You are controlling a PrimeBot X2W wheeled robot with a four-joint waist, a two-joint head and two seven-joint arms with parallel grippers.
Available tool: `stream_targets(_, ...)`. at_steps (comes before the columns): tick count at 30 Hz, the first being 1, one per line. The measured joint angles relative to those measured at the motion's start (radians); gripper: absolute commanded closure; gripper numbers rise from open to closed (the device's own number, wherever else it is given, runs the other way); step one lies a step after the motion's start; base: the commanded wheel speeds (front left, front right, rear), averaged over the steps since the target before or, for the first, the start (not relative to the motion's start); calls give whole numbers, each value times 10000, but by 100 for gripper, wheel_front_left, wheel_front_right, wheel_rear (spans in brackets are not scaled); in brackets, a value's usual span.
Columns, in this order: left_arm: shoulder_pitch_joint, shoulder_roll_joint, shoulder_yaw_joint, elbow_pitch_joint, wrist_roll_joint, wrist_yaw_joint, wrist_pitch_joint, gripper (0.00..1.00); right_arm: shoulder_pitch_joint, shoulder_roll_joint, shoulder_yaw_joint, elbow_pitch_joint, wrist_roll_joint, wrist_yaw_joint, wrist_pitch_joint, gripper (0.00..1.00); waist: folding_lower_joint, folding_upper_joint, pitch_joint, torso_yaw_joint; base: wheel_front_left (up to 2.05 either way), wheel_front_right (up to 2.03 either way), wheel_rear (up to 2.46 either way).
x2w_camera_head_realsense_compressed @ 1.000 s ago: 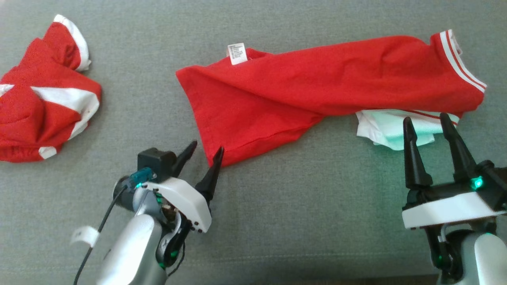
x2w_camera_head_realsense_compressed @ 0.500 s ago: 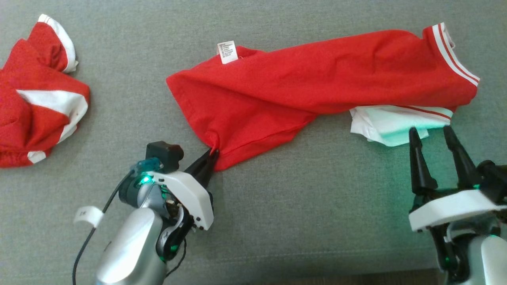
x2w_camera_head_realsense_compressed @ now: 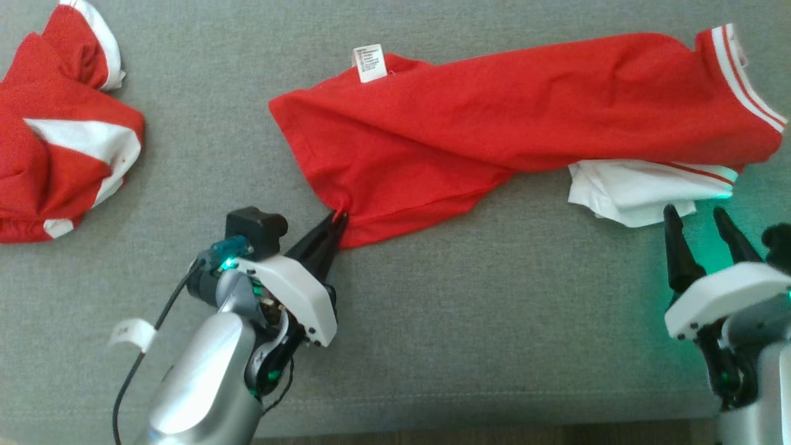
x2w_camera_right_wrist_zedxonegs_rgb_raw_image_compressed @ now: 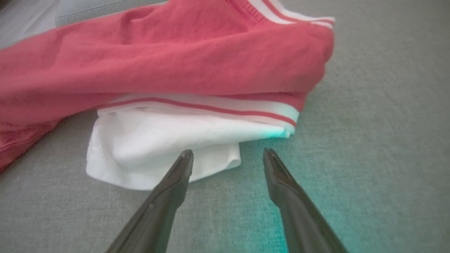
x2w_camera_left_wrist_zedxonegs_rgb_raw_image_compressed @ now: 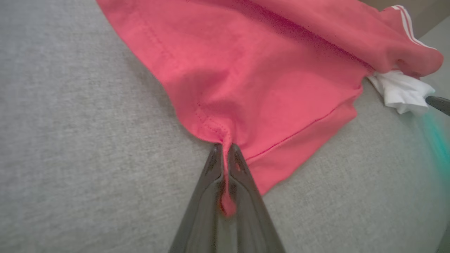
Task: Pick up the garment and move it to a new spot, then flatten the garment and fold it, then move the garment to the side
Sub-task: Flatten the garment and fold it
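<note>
left gripper (x2w_camera_head_realsense_compressed: 338,217): near left, fingers pressed together, pinching garment (x2w_camera_head_realsense_compressed: 494,123) hem
right gripper (x2w_camera_head_realsense_compressed: 694,213): near right, fingers spread, pointing far
left forearm (x2w_camera_head_realsense_compressed: 204,383): angled far-right

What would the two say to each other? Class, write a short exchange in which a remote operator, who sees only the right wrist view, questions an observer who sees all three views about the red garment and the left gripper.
Operator: My right gripper is open by the white part of the red garment. Has the left gripper got hold?
Observer: Yes. It is shut on the hem corner at the garment's other end.
Operator: Is anything else lying nearby?
Observer: A second red-and-white garment lies crumpled at the robot's far left, apart from this one.
</note>
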Motion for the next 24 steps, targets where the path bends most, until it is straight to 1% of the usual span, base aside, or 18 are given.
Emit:
stream_targets(5,-193,42,17,-33,-2,65,-157,100,-423,-123,-15,520,54,0,454,0,0,0,151,157,0,0,0)
stream_targets(6,-199,54,23,-54,0,69,-217,100,-423,-136,-13,585,150,0,545,14,1,0,170,186,0,0,0)
stream_targets(7,-198,63,46,-63,-6,69,-278,100,-427,-140,-23,579,270,0,614,62,1,0,179,209,0,0,0)
stream_targets(8,-195,79,73,-90,-6,82,-360,100,-451,-146,-48,566,399,0,731,100,0,0,180,224,0,0,0)
stream_targets(12,-192,215,322,-512,-2,198,-803,100,-401,-127,-222,100,763,0,926,100,1,0,116,277,0,0,0)
stream_targets(17,-151,543,566,-1553,96,443,-1267,100,40,-104,-600,-1697,786,0,761,100,0,0,-203,243,0,0,0)
stream_targets(21,-39,907,924,-2742,176,702,-1392,100,257,-159,-612,-3221,788,0,558,100,0,0,-620,145,0,0,0)
stream_targets(22,-39,907,924,-2742,176,702,-1392,100,257,-159,-612,-3221,788,0,558,100,0,0,-620,145,0,0,0)
stream_targets(24,34,1150,1037,-3273,267,786,-1354,100,226,-293,-685,-3829,792,0,454,100,0,0,-858,95,0,0,0)
